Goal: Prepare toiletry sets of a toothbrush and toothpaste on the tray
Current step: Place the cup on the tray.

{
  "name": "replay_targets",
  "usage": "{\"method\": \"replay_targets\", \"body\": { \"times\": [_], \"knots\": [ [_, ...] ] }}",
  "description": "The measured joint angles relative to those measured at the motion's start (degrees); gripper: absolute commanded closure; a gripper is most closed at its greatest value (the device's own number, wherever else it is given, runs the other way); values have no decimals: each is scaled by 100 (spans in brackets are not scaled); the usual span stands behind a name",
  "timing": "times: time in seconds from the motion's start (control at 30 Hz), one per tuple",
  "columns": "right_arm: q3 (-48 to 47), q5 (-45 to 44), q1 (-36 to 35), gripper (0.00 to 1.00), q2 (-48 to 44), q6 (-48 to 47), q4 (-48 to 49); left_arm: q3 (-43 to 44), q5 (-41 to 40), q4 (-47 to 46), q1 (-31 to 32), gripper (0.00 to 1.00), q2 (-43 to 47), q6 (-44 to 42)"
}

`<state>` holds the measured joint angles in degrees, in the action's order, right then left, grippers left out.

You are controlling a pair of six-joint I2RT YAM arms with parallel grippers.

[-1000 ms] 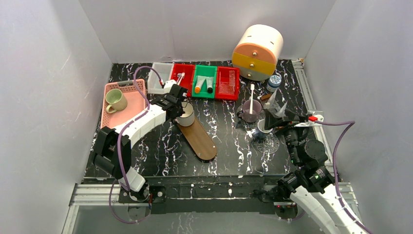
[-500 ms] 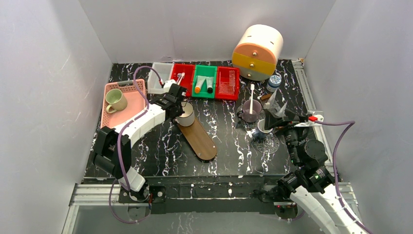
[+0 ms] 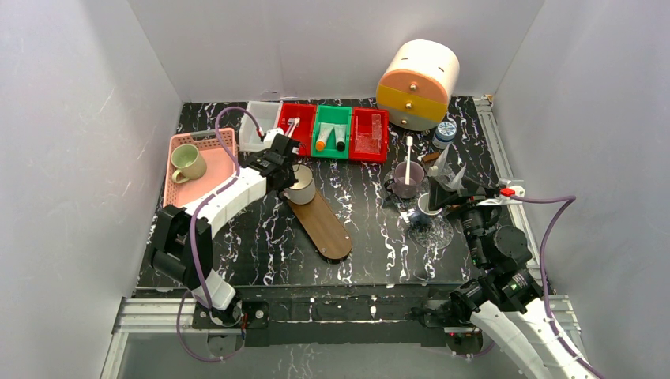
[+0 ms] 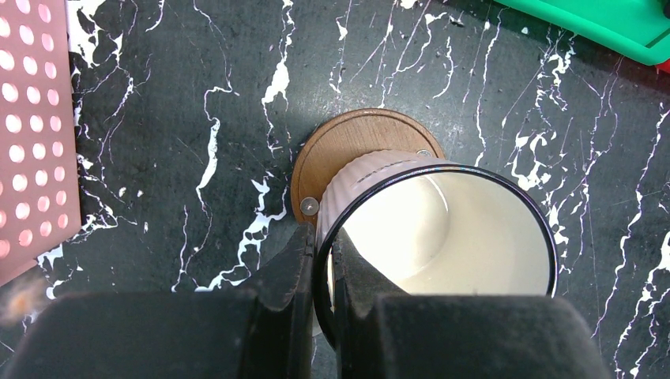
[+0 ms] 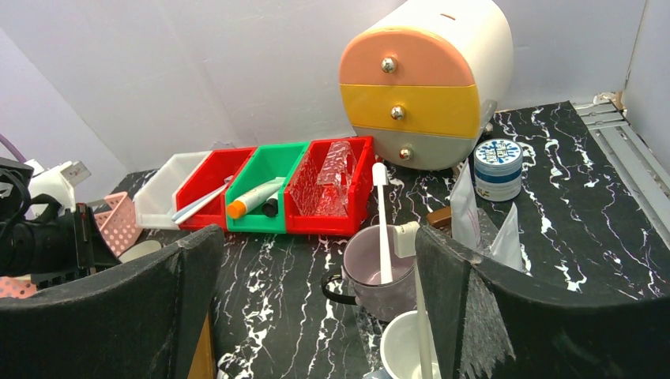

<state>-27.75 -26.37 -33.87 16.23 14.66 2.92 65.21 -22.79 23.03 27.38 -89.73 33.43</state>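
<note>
Clamped on the rim of the cup (image 4: 442, 229) with the left gripper (image 4: 324, 246) — edged slightly toward upper left since before. Right gripper (image 5: 316, 237) unmoved, wide open, empty. Toothbrush (image 3: 291, 125) and tubes (image 3: 329, 138) unchanged in upper-centre bins (image 3: 299, 106).

Green bin (image 4: 604, 22) mostly off-frame, L wrist

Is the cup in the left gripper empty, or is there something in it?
Empty. The left wrist view looks into the cup and shows only its bare cream inside; the left gripper is shut on its rim.
</note>
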Motion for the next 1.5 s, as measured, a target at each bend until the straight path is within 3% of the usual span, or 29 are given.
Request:
{"method": "replay_targets", "body": {
  "times": [0.33, 0.87, 1.23, 1.5],
  "knots": [
    [0, 52, 0, 1, 0, 0, 0, 9, 122, -22, -66, 91, 2, -146],
    [0, 160, 0, 1, 50, -2, -4, 9, 120, 81, -114, 64, 42, -188],
    [-490, 529, 0, 1, 743, -83, -304, 15, 205, 155, -175, 36, 573, -221],
    [-1366, 752, 0, 1, 1873, -136, -581, 42, 275, 323, -498, 11, 1453, -494]
  ]
}}
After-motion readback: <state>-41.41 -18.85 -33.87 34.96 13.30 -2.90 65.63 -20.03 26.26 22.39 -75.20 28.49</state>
